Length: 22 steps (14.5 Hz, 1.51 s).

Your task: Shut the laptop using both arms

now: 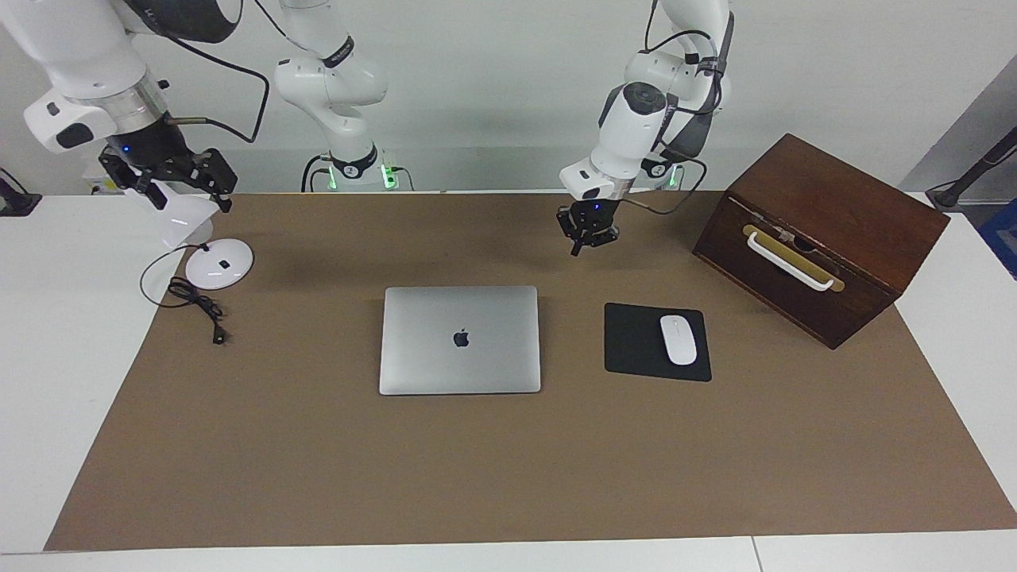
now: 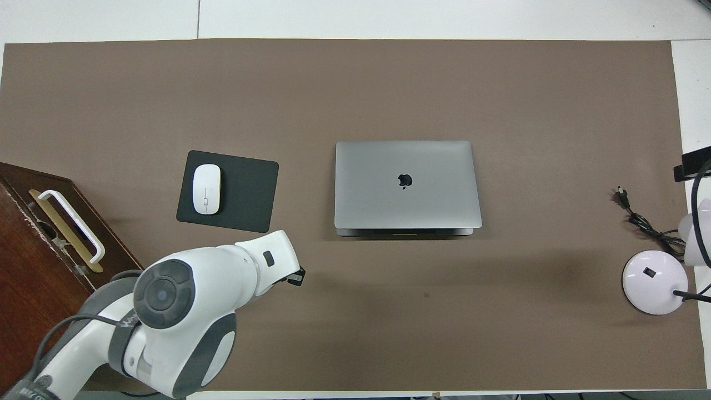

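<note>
Our laptop (image 1: 460, 340) lies flat, lid down, so the job looks done. Both claws hang clear: left claw (image 1: 578, 250) pinched shut on nothing, right claw (image 1: 176, 176) spread wide, empty.

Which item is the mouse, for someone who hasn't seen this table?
Find the wooden box at the left arm's end of the brown mat. Between it and the closed laptop lies a black pad. The mouse rests on it, small, white and oval.
</note>
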{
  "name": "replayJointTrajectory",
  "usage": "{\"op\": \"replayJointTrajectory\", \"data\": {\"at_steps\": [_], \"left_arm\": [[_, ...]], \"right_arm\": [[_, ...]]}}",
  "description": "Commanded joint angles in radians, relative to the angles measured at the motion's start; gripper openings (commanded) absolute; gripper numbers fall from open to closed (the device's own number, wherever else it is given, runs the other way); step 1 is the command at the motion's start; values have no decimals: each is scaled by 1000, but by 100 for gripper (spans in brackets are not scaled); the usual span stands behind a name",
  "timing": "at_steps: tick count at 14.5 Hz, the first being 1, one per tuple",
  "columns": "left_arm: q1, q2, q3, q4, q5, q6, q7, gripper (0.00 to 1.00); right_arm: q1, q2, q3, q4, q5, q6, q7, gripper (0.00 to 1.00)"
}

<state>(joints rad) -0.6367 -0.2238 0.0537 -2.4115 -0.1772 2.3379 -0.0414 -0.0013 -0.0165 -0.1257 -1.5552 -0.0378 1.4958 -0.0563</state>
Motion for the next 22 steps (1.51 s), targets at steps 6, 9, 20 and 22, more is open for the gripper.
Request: {"op": "replayJointTrajectory", "data": {"at_steps": [6,9,20,22], "left_arm": [[155,-88,-5,115,99,-251,26,0],[212,-89,-3,172,140,-323,38,12],[429,-78,-3,347,153,-488,40,100],[469,-68,-3,385,153,-497,38,100]], "right_arm": [[69,-40,-20,-83,58,47,92,100],[70,-40,-20,-86,56,57,82,100],[63,-42,-25,-89,39,49,41,100],[63,-42,-35,-91,26,55,29,100]]}}
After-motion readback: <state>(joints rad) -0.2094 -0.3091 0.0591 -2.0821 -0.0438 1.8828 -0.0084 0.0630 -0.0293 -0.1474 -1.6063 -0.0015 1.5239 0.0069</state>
